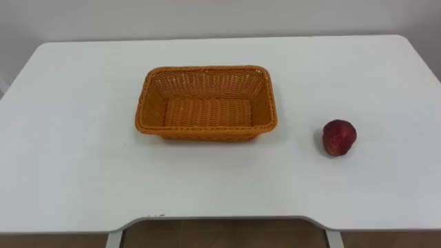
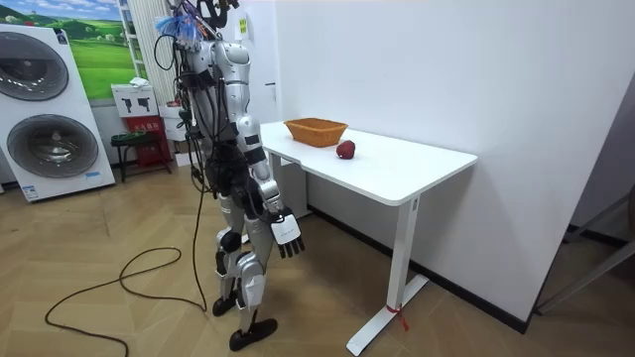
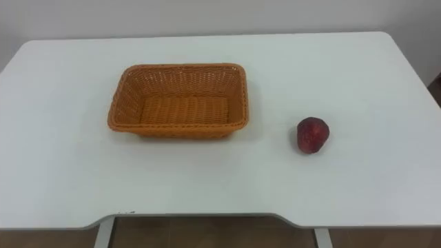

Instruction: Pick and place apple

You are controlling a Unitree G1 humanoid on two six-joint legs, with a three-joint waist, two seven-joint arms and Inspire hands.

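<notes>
The robot stands at the edge of the white table. Its right hand hangs by its thigh with the fingers loose and straight, holding nothing. The orange woven basket sits empty on the table. The apple lies on the tabletop to the basket's right, apart from it.

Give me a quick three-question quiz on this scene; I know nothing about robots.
1. True or false: the apple lies inside the basket.
2. By the robot's own sides, the apple is on which side of the basket? A) left B) right C) behind it
3. Fill in: the robot's right hand hangs open and empty, ___ the level of the table top.

Key: 1 false, it lies on the table, apart from the basket; 2 B; 3 below.
</notes>
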